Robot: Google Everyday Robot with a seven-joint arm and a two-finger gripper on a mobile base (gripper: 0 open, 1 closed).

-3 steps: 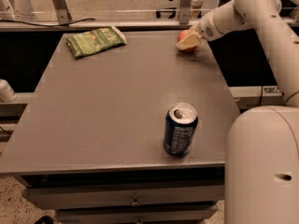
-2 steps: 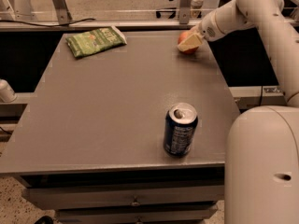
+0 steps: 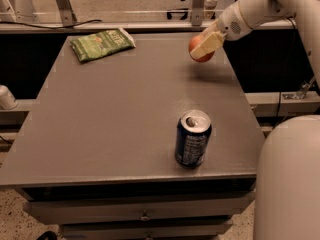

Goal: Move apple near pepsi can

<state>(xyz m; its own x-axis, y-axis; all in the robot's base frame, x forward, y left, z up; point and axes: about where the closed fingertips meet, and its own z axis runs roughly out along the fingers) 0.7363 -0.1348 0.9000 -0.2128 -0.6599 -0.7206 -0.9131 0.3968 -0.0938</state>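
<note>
One grey bench (image 3: 100, 134), with two shut drawers (image 3: 145, 215) under its front edge; contents hidden. One white robot arm (image 3: 260, 6) reaches in from the upper right. One flat green snack bag (image 3: 102, 44) lies at the far left corner, well apart from everything else. One pepsi can (image 3: 193, 139) stands upright near the front edge, right of centre, silver top up; what is inside it cannot be seen. One apple (image 3: 201, 58), red-orange, is held above the far right of the bench, well apart from the can. One end effector (image 3: 202, 48) is closed around the apple, a cream finger across its front. The apple does not touch the surface.
</note>
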